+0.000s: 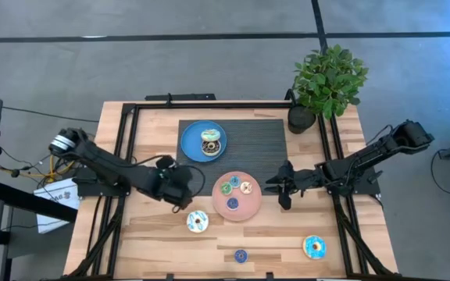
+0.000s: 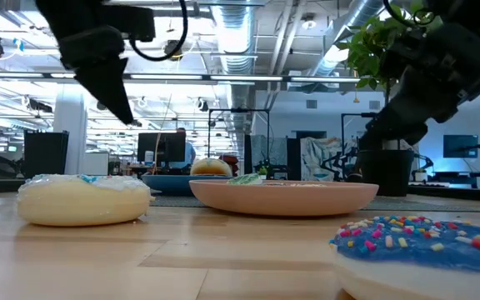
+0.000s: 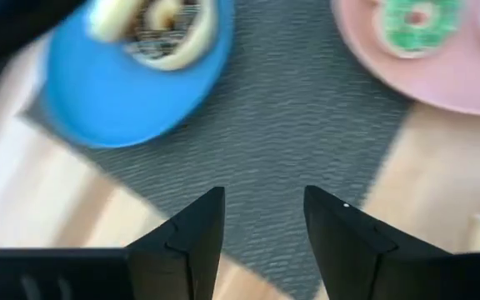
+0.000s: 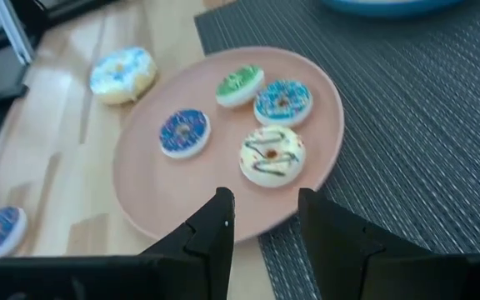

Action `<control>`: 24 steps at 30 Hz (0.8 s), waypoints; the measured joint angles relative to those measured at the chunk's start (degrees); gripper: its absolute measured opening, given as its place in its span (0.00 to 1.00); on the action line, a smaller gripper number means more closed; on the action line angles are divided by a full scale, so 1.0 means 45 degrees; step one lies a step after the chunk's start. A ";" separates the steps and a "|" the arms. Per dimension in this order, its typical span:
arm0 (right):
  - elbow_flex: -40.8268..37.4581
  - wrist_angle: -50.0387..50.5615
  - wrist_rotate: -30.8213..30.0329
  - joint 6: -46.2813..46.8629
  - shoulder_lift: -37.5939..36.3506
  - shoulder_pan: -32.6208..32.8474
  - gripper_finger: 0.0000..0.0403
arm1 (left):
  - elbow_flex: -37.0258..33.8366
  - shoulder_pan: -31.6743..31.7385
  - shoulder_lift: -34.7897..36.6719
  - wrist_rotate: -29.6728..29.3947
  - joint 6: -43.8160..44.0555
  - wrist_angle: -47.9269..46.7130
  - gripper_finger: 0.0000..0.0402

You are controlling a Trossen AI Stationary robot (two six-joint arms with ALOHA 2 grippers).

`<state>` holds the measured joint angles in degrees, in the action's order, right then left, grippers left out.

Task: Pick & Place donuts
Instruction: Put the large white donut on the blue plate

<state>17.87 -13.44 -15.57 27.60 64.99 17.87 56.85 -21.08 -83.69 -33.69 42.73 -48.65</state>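
Hovering — right hand (image 4: 263, 218) empty | cream donut (image 4: 272, 155) just ahead

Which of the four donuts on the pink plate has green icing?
The green donut on the pink plate, next to the teal donut. The other two are dark blue and cream with dark drizzle.

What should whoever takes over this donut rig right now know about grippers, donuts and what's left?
Left gripper: open, empty, above the mat's edge between the blue plate and pink plate.
Right gripper: open, empty, beside the pink plate.
Done: four small donuts on the pink plate; a stack of donuts on the blue plate.
Left: white donut, small blue donut and large blue donut lie loose on the table.
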 joint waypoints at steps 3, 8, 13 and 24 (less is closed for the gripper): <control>0.0000 -0.0299 0.0000 -0.0001 0.0000 0.0005 0.31 | -0.0673 -0.0135 0.0138 0.0536 -0.0849 0.1588 0.40; 0.0000 -0.0538 0.0000 -0.0011 0.0000 0.0000 0.31 | -0.1046 -0.0165 0.0105 0.2570 -0.2784 0.3701 0.40; 0.0000 -0.0517 -0.0002 -0.0023 0.0000 0.0000 0.31 | -0.1041 -0.0165 0.0105 0.4215 -0.3573 0.5077 0.40; 0.0000 -0.0472 -0.0100 -0.0235 0.0000 0.0000 0.31 | -0.0942 -0.0602 -0.0434 0.5943 -0.3499 0.5872 0.40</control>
<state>17.87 -15.56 -16.02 26.55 64.99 17.87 52.61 -23.79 -85.65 -6.94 26.98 -22.22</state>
